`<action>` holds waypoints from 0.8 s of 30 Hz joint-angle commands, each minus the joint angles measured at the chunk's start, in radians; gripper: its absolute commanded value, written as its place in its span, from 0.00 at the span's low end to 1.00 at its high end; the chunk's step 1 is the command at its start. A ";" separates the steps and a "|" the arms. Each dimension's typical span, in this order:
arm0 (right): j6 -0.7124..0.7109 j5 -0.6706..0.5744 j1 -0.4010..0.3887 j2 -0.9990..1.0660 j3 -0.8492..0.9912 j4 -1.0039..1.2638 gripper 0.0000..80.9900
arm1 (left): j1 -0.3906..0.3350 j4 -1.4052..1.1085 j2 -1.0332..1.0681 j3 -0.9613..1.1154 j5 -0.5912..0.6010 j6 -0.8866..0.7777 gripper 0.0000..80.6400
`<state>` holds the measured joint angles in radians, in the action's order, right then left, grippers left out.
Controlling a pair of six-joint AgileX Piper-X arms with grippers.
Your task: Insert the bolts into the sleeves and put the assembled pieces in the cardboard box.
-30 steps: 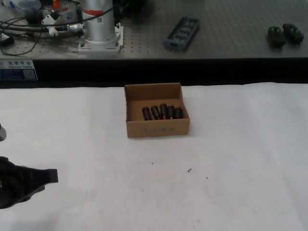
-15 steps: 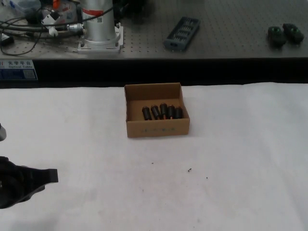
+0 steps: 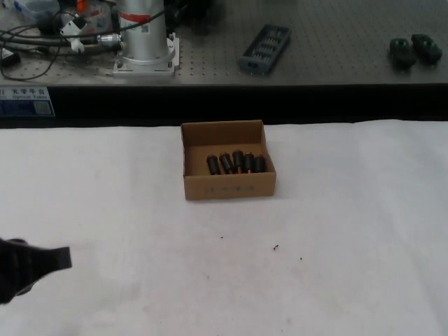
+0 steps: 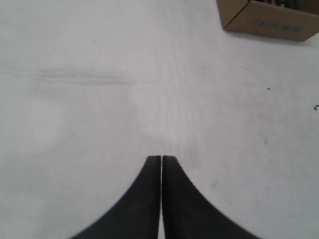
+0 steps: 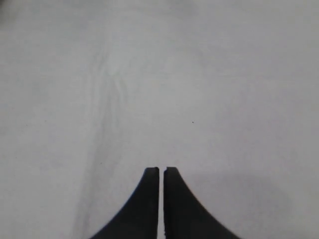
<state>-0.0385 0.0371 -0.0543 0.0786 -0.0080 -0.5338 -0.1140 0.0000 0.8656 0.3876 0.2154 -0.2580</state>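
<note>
The cardboard box [image 3: 228, 185] stands on the white cloth at the middle of the bench. Several dark assembled pieces [image 3: 236, 162] lie side by side inside it. A corner of the box [image 4: 264, 20] also appears in the left wrist view. My left gripper [image 4: 161, 159] is shut with nothing in it, well above the bare cloth. In the high view it is the dark shape [image 3: 59, 258] at the near left edge, well away from the box. My right gripper [image 5: 161, 171] is shut and empty above plain white cloth.
Behind the cloth runs a dark perforated table with a metal post [image 3: 143, 35], cables [image 3: 35, 31], a dark ribbed block [image 3: 264, 47] and two dark round parts [image 3: 416, 50]. A few small dark specks [image 3: 276, 247] lie on the cloth in front of the box.
The left arm has drawn back toward the near left corner, so less of it is seen in the high view. The box and its pieces have not moved.
</note>
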 commanded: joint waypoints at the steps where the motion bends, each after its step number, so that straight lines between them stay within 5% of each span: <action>1: 0.002 -0.009 0.008 -0.011 0.008 0.002 0.05 | 0.005 0.006 -0.058 -0.050 -0.062 0.008 0.01; 7: 0.002 -0.009 0.008 -0.011 0.008 0.002 0.05 | 0.009 0.006 -0.277 -0.258 -0.262 0.008 0.01; 24: 0.002 -0.009 0.008 -0.011 0.008 0.002 0.05 | 0.009 0.052 -0.832 -0.388 -0.263 0.008 0.01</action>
<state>-0.0385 0.0371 -0.0543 0.0761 -0.0080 -0.5338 -0.1072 0.0289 0.1100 -0.0100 -0.0362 -0.2580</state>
